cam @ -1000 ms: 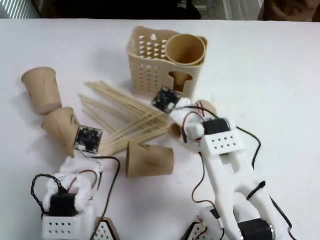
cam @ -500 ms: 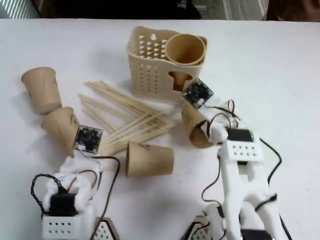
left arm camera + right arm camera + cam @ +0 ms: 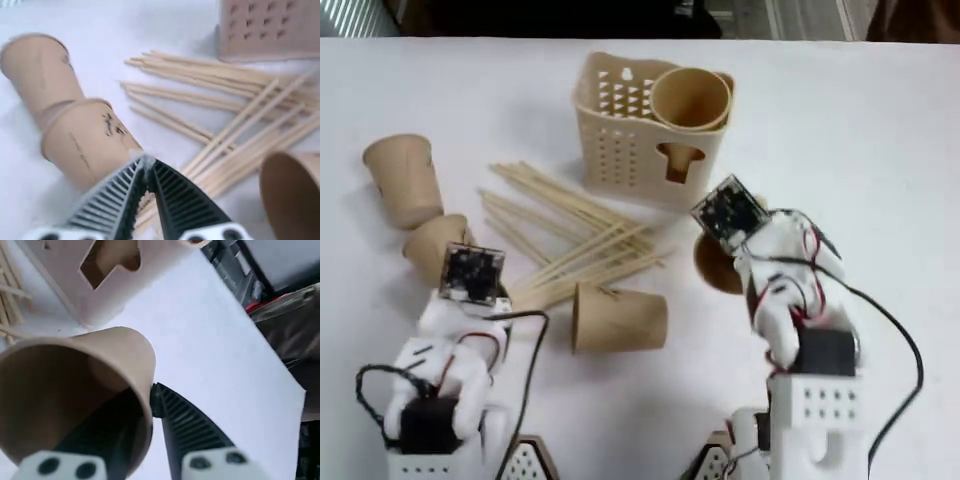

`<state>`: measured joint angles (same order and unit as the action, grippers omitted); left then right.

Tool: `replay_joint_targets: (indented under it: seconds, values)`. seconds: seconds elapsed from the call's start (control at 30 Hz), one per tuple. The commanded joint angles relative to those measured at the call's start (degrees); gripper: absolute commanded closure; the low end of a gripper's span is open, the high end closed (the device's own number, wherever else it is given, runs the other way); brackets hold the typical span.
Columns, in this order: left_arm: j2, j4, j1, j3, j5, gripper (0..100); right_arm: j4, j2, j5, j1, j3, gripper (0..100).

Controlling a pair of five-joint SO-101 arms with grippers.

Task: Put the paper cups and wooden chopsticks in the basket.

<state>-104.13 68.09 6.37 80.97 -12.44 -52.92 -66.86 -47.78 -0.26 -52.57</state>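
Paper cup [image 3: 70,370] rim pinched by right end effector [image 3: 144,399] (left end effector [image 3: 145,166] pressed together).

White table [image 3: 880,130], dark objects [image 3: 231,271] beyond it

White table [image 3: 880,120]: cups [image 3: 618,317], chopsticks [image 3: 570,225], basket [image 3: 620,140]

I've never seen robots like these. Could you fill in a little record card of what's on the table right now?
Basket: upright, one paper cup inside.
Loose cups: three lying on the table, two of them at the left.
Chopsticks: scattered pile beside the basket.
Right gripper: shut on a fifth cup at its rim, beside the basket.
Left gripper: shut, empty, by the left cups.
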Motion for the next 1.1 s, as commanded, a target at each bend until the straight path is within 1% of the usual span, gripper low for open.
replay_joint_targets:
  seconds: [0.0, 0.23, 0.4, 0.5, 0.73, 0.9, 1.07]
  values:
    - [0.0, -1.1, 2.8, -5.4, -0.3, 98, -1.5, -4.2, 4.1, 1.5, 8.0, 97.9]
    - [0.0, -0.9, 10.6, -4.7, 0.1, 98, -2.9, 0.4, 12.1, 1.4, 23.5, 97.9]
    - [-0.1, -1.1, 16.3, -1.8, 0.2, 98, -5.1, 7.4, 16.4, 1.1, 33.9, 97.9]
    - [-0.3, -2.4, 18.2, -0.7, 0.2, 98, -6.5, 12.9, 18.1, -0.9, 39.9, 97.9]
    - [-0.4, -2.7, 18.9, 0.2, 0.2, 98, -11.4, 27.3, 22.9, -5.9, 55.2, 97.9]
    - [-0.4, -2.7, 18.9, 0.3, 0.2, 98, -14.7, 37.6, 26.0, -7.3, 66.0, 97.9]
    - [-0.4, -2.7, 18.9, 0.4, 0.1, 98, -16.4, 47.2, 27.9, -8.1, 73.1, 97.9]
